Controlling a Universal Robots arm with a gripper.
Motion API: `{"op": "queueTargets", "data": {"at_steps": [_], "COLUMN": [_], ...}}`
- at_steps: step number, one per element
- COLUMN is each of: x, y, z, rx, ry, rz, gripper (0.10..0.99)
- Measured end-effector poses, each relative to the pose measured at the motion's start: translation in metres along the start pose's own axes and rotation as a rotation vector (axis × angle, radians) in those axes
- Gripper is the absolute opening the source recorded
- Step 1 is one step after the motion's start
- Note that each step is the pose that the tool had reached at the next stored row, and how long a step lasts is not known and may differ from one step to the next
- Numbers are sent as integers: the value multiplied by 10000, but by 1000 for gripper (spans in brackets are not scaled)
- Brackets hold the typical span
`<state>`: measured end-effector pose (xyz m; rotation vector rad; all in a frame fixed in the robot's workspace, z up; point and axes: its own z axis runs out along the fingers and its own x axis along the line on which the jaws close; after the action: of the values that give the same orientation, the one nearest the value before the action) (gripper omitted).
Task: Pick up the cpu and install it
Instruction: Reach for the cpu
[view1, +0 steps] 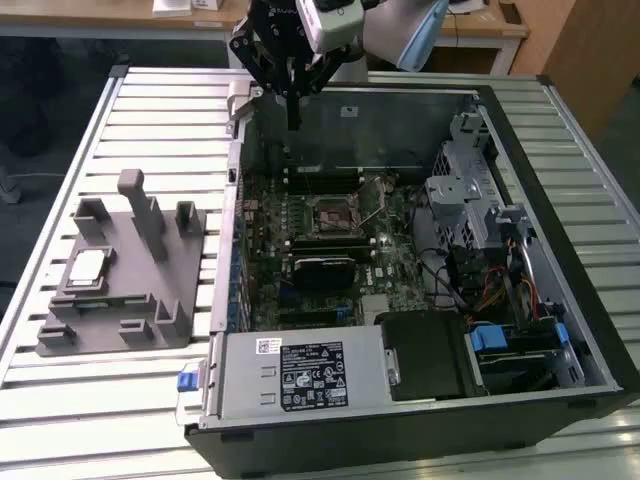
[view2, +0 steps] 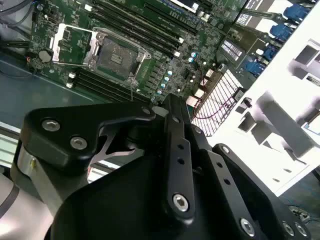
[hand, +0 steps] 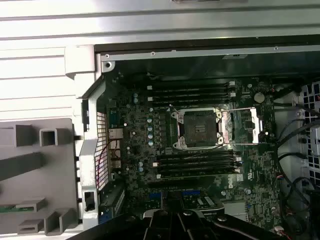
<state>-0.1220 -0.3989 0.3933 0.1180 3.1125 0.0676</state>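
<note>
While I am hovering above the back wall of the one open case (view1: 603, 330), my gripper (view1: 293, 120) is hanging clenched on nothing, tips together and pointing down. One cpu (view1: 88, 268) is lying flat, silver top up, on the one grey tray (view1: 140, 287). That is outside the case on the exterior view's left, well apart from me. One socket (hand: 200, 127) is showing in both wrist views, with its one metal frame (hand: 245, 125) lying swung open beside it.
</note>
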Motion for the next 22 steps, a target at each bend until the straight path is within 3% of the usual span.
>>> {"op": "queueTargets", "data": {"at_steps": [9,22], "x": [25,272], "y": [-2,-21], "z": [0,-3], "rx": [-1,0], "ry": [-1,-1], "rz": [0,0], "gripper": [106,106]}}
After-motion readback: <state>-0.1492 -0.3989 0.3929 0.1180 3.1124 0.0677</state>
